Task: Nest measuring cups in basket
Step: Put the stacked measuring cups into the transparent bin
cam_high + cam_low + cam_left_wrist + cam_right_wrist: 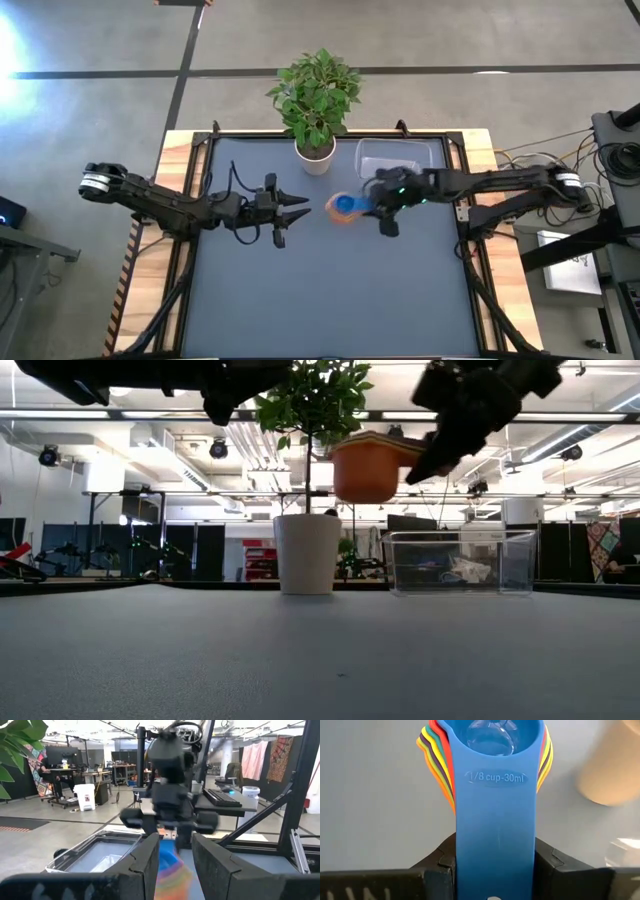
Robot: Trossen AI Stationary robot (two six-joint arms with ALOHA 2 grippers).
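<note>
The measuring cups (343, 207) are nested in one stack, blue on top and orange outermost. The stack hangs well above the table in the low view (370, 468). My right gripper (378, 204) is shut on the stack's handles, right of the white plant pot (315, 155) and in front of the clear basket (400, 156). My left gripper (296, 208) is open and empty, left of the cups and pointing at them. In the left wrist view the stack (170, 870) shows between its fingers (150, 860), farther off. My right gripper pinches the stacked flat handles, the blue one on top (495, 835), between its two fingers (442, 865), along the handles' two long edges. The fingers come slanting down from the table's right side and lie along the handles. The stack hangs level, bowls up, clear of the table.
The white plant pot (307, 553) with a leafy plant stands at the table's far edge. The clear basket (460, 563) stands right of it, with something pale inside. The dark table top (330, 290) stretches toward the near edge.
</note>
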